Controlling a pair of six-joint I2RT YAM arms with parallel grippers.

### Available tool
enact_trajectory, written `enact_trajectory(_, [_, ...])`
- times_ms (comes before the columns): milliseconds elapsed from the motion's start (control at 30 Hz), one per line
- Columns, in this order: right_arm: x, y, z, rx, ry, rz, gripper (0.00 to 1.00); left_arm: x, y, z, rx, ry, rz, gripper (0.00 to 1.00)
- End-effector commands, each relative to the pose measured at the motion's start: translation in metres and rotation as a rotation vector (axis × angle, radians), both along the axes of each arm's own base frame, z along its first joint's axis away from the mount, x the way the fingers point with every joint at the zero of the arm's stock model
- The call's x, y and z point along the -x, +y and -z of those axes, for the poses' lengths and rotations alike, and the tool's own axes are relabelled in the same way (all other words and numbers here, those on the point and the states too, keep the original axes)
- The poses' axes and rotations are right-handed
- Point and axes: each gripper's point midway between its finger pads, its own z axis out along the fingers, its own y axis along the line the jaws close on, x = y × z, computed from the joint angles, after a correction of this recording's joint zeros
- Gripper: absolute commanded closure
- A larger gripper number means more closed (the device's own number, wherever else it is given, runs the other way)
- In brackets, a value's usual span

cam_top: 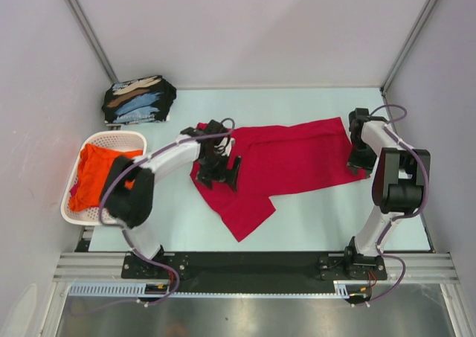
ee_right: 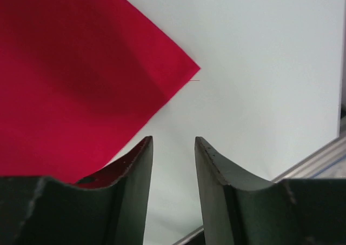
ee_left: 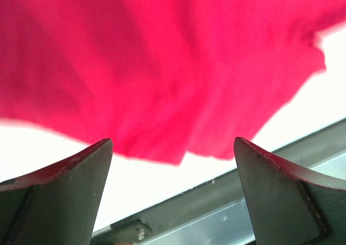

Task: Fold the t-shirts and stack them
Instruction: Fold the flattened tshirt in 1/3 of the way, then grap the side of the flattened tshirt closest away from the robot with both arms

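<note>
A crimson red t-shirt (cam_top: 290,160) lies spread across the middle of the table, one sleeve pointing toward the near edge. My left gripper (cam_top: 219,166) hovers over its left part with fingers wide apart and nothing between them; in the left wrist view the red cloth (ee_left: 162,66) fills the upper frame beyond the gripper (ee_left: 173,147). My right gripper (cam_top: 361,157) is at the shirt's right corner. In the right wrist view its jaws (ee_right: 173,142) stand a little apart and empty, beside the shirt's corner (ee_right: 81,83). An orange t-shirt (cam_top: 95,172) sits crumpled in the basket. Folded black printed t-shirts (cam_top: 139,99) lie at the back left.
The white perforated basket (cam_top: 111,136) stands at the table's left edge, close to the left arm's elbow. Metal frame posts and grey walls enclose the table on the left, right and back. A metal rail (ee_left: 227,202) runs along the near edge.
</note>
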Motion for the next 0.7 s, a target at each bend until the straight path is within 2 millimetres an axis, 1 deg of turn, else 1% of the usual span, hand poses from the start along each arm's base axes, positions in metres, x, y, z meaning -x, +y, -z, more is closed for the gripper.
enact_trajectory(0, [-0.020,0.001,-0.024,-0.078,-0.140,0.025,0.54,0.036,0.018,-0.033,0.043,-0.062,-0.071,0.00])
enact_trajectory(33, [-0.020,-0.001,-0.030,-0.095,-0.174,0.036,0.49,0.041,0.021,-0.047,0.075,-0.102,-0.097,0.00])
enact_trajectory(67, [-0.016,-0.004,-0.030,-0.114,-0.189,0.058,0.48,0.050,0.028,-0.044,0.078,-0.089,-0.128,0.00])
enact_trajectory(100, [-0.016,-0.012,-0.033,-0.156,-0.241,0.109,0.48,0.054,0.031,-0.048,0.096,-0.085,-0.181,0.00])
enact_trajectory(133, [-0.006,-0.014,-0.033,-0.189,-0.269,0.137,0.47,0.055,0.035,-0.061,0.136,-0.123,-0.218,0.00])
enact_trajectory(167, [-0.009,-0.019,-0.035,-0.213,-0.327,0.154,0.47,0.063,0.035,-0.059,0.164,-0.108,-0.242,0.00])
enact_trajectory(200, [-0.004,-0.029,-0.036,-0.250,-0.366,0.219,0.47,0.066,0.035,-0.060,0.196,-0.093,-0.292,0.00])
enact_trajectory(233, [0.005,-0.030,-0.032,-0.273,-0.381,0.248,0.47,0.069,0.037,-0.055,0.231,-0.095,-0.327,0.00])
enact_trajectory(267, [0.006,-0.029,-0.029,-0.318,-0.393,0.279,0.46,0.073,0.031,-0.054,0.280,-0.053,-0.354,0.00])
enact_trajectory(300, [0.013,-0.037,-0.023,-0.332,-0.402,0.346,0.47,0.075,0.029,-0.047,0.294,-0.034,-0.362,0.00])
enact_trajectory(333, [0.015,-0.031,-0.014,-0.391,-0.418,0.369,0.47,0.079,0.030,-0.039,0.284,-0.008,-0.365,0.00])
enact_trajectory(367, [0.017,-0.025,-0.010,-0.461,-0.430,0.400,0.47,0.081,0.028,-0.034,0.288,0.012,-0.351,0.00])
enact_trajectory(400, [0.020,-0.030,-0.008,-0.489,-0.454,0.460,0.47,0.081,0.029,-0.026,0.268,0.047,-0.360,0.00])
enact_trajectory(433, [0.025,-0.030,-0.003,-0.513,-0.464,0.482,0.46,0.078,0.025,-0.024,0.293,0.047,-0.355,0.00])
enact_trajectory(467, [0.025,-0.028,-0.002,-0.540,-0.477,0.489,0.47,0.079,0.017,-0.026,0.339,0.077,-0.350,0.00])
enact_trajectory(500, [0.027,-0.032,-0.001,-0.544,-0.487,0.508,0.46,0.079,0.014,-0.021,0.344,0.100,-0.352,0.00])
enact_trajectory(533, [0.027,-0.033,0.003,-0.553,-0.498,0.511,0.46,0.074,0.010,-0.021,0.372,0.098,-0.346,0.00])
enact_trajectory(600, [0.021,-0.029,0.004,-0.601,-0.519,0.504,0.46,0.073,0.006,-0.014,0.371,0.130,-0.354,0.00])
enact_trajectory(667, [0.013,-0.026,0.005,-0.641,-0.547,0.490,0.46,0.068,0.004,-0.010,0.378,0.128,-0.375,0.00])
